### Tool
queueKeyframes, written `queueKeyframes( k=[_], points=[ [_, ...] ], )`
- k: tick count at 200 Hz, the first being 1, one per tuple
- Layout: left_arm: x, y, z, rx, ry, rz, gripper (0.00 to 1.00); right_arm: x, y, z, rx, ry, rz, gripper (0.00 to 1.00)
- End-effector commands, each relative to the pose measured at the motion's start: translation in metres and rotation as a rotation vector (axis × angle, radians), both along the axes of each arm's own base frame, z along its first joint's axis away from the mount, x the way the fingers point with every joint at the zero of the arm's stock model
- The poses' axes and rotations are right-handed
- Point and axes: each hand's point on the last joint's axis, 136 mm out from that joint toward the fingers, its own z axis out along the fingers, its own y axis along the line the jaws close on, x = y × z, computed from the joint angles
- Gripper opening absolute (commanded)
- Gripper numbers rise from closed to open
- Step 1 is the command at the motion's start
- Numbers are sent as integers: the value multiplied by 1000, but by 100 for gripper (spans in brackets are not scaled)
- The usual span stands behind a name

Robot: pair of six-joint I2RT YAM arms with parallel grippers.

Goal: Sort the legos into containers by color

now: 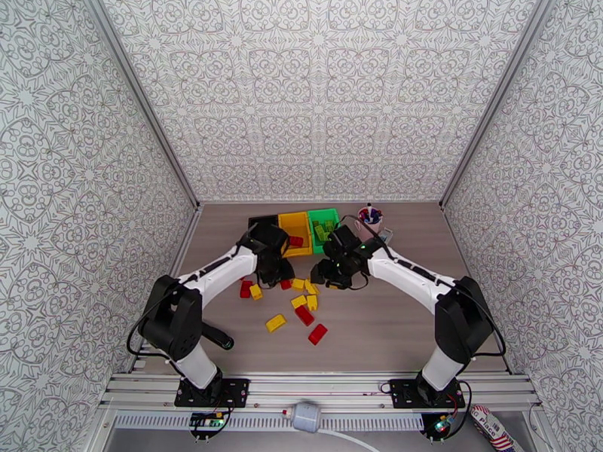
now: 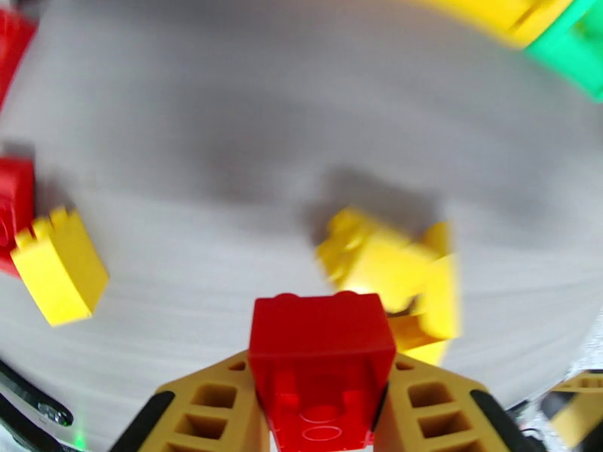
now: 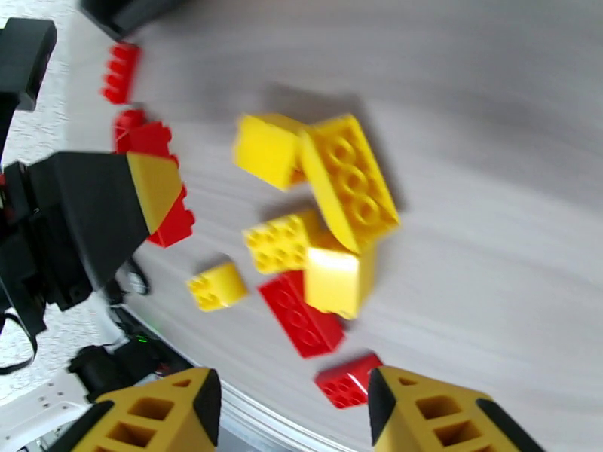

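A red lego [image 2: 322,363] is clamped between my left gripper's [image 2: 322,419] tan fingers, just above the table. Loose yellow legos [image 2: 384,269] lie close ahead of it, and another yellow one [image 2: 60,265] to its left. From above, my left gripper [image 1: 274,277] hangs over the left end of the pile of red and yellow legos [image 1: 304,303]. The black [image 1: 260,220], yellow [image 1: 295,229] and green [image 1: 325,218] containers stand in a row behind. My right gripper [image 3: 290,416] is open and holds nothing, hovering above the yellow legos [image 3: 347,182] and red legos [image 3: 301,318].
A red lego [image 1: 296,240] lies in the yellow container and green ones [image 1: 324,232] in the green container. A pink cup with pens [image 1: 369,215] stands right of the containers. Both arms [image 1: 407,269] meet over the pile. Patterned walls close three sides.
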Motion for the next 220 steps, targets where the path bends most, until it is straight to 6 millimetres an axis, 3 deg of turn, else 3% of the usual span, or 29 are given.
queueKeyframes(
  k=[1, 30, 53, 79, 97, 99, 106, 134, 137, 149, 187, 220],
  points=[
    [37, -9, 27, -72, -81, -22, 32, 11, 0, 14, 75, -9, -15, 57],
    [82, -6, 40, -88, -116, -2, 33, 16, -15, 19, 68, -15, -38, 57],
    [117, -8, 46, -118, -128, 0, 39, 18, -27, 24, 60, -23, -57, 57],
    [148, -5, 50, -108, -129, 4, 56, 18, -36, 25, 52, -25, -78, 58],
    [159, -7, 57, -112, -146, -7, 68, 15, -40, 22, 39, -20, -81, 59],
    [163, -8, 67, -119, -172, -8, 69, 14, -40, 22, 37, -18, -80, 59],
    [166, -8, 74, -122, -188, -11, 71, 13, -41, 20, 32, -14, -80, 59],
    [157, -6, 91, -114, -221, -16, 75, 10, -44, 14, 19, -3, -79, 61],
    [152, -5, 83, -103, -199, -17, 76, 10, -44, 13, 17, -2, -79, 61],
    [139, -3, 82, -91, -194, -26, 78, 10, -44, 12, 16, -3, -78, 62],
    [93, 30, 84, -4, -208, 21, 81, 13, -42, 6, 9, 6, -69, 61],
    [48, 68, 74, 57, -176, 76, 86, 18, -35, -1, 13, 17, -55, 61]
  ],
)
